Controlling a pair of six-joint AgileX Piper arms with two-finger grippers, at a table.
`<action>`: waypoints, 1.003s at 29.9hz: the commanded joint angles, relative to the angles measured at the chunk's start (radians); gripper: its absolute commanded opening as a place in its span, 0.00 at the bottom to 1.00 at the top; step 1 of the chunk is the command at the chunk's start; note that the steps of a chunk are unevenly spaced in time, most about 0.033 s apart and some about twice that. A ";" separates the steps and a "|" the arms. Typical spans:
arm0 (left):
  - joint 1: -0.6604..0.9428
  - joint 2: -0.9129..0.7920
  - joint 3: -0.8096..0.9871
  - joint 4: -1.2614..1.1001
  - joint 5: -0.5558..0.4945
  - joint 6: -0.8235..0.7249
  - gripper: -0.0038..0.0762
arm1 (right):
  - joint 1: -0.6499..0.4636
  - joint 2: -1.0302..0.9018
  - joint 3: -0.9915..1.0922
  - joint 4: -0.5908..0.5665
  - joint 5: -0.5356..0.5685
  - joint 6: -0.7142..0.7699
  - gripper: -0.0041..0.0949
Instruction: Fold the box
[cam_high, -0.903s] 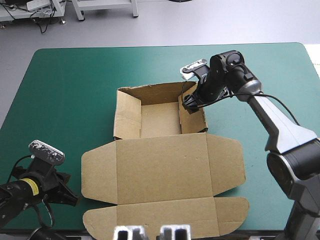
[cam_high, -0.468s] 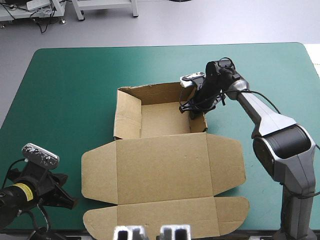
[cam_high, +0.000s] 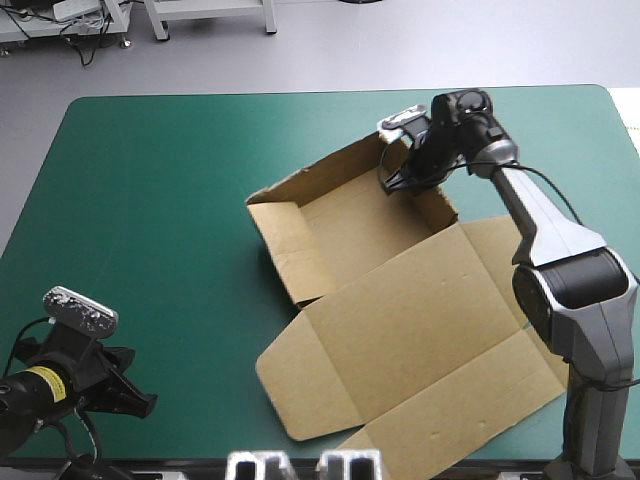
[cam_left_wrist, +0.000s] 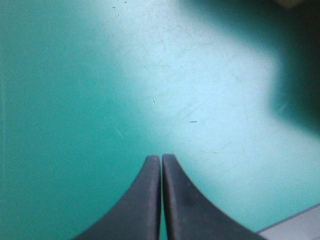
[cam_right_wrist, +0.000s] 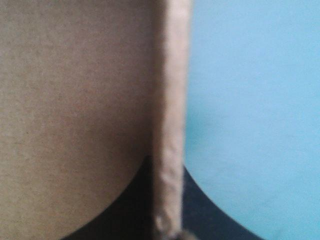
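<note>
The brown box (cam_high: 345, 235) lies near the table's middle, turned at an angle. Its tray has raised walls, and its lid (cam_high: 430, 340) lies flat toward the front right. My right gripper (cam_high: 400, 180) is shut on the tray's far right wall near its corner. In the right wrist view that wall's edge (cam_right_wrist: 170, 100) stands between the black fingers (cam_right_wrist: 132, 210) of my right gripper (cam_right_wrist: 166, 162). My left gripper (cam_high: 135, 398) hovers at the front left, far from the box. My left gripper (cam_left_wrist: 161, 157) is shut with nothing in it, over the teal-green cover (cam_left_wrist: 100, 90).
The lid's front flaps (cam_high: 320, 415) reach close to the table's front edge, and its right corner (cam_high: 555, 380) lies by the right arm's base. The table's edge (cam_left_wrist: 300, 226) shows just beside my left gripper.
My right gripper shut on the tray's far right wall and pulled it toward the far right. The whole box swung counter-clockwise, its lid now pointing front right. The left arm barely moved.
</note>
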 joint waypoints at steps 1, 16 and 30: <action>-0.008 0.009 -0.023 0.000 0.022 -0.009 0.04 | -0.131 -0.064 -0.128 -0.028 -0.019 0.001 0.02; -0.008 0.009 -0.023 0.000 0.032 -0.009 0.04 | -0.689 -0.014 -0.171 0.054 -0.094 0.012 0.02; -0.008 0.009 -0.023 0.000 -0.002 -0.020 0.03 | -0.794 0.024 -0.173 0.207 -0.076 -0.140 0.49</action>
